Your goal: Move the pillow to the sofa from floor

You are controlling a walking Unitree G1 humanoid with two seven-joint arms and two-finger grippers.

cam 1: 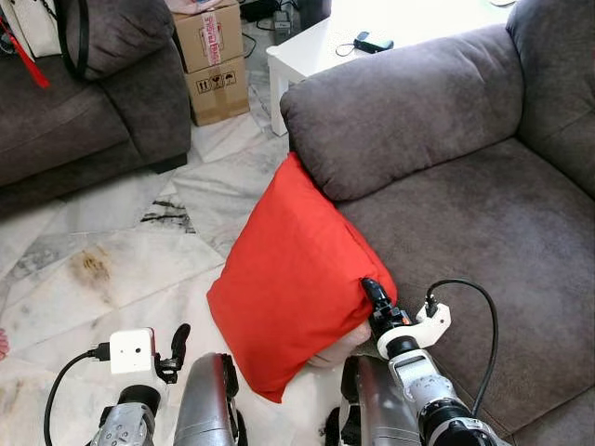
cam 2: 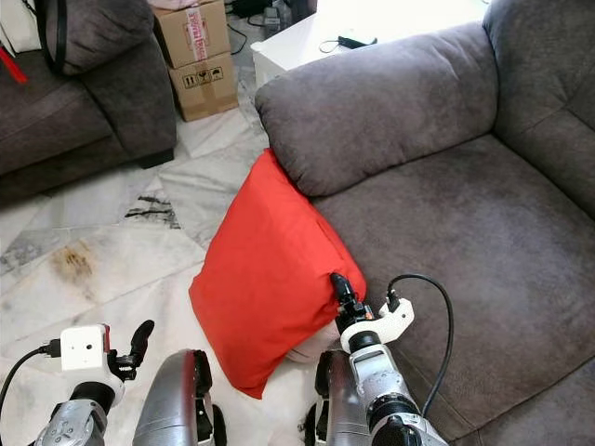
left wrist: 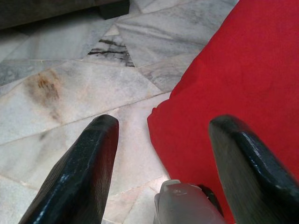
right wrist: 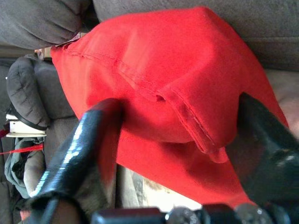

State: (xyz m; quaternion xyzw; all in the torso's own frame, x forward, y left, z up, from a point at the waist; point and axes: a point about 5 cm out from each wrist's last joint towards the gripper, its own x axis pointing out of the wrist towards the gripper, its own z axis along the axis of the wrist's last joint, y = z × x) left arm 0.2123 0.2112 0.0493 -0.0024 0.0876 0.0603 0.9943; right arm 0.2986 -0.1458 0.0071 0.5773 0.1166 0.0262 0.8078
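Observation:
The red pillow (cam 1: 288, 279) stands on a corner over the marble floor (cam 1: 112, 260), leaning against the front of the grey sofa (cam 1: 483, 232) below its armrest (cam 1: 400, 111). My right gripper (cam 1: 372, 294) is at the pillow's right edge, by the seat front. In the right wrist view its fingers (right wrist: 93, 140) are wide open around a seamed fold of the pillow (right wrist: 177, 84). My left gripper (cam 1: 178, 340) is low on the left, open, a little short of the pillow's lower left edge (left wrist: 224, 88), with nothing between its fingers (left wrist: 88, 158).
A second grey sofa (cam 1: 84, 111) with a bag on it stands at the far left. Cardboard boxes (cam 1: 214, 60) and a white table (cam 1: 316, 46) stand behind the armrest. The sofa seat to my right is bare, and open floor lies to the left.

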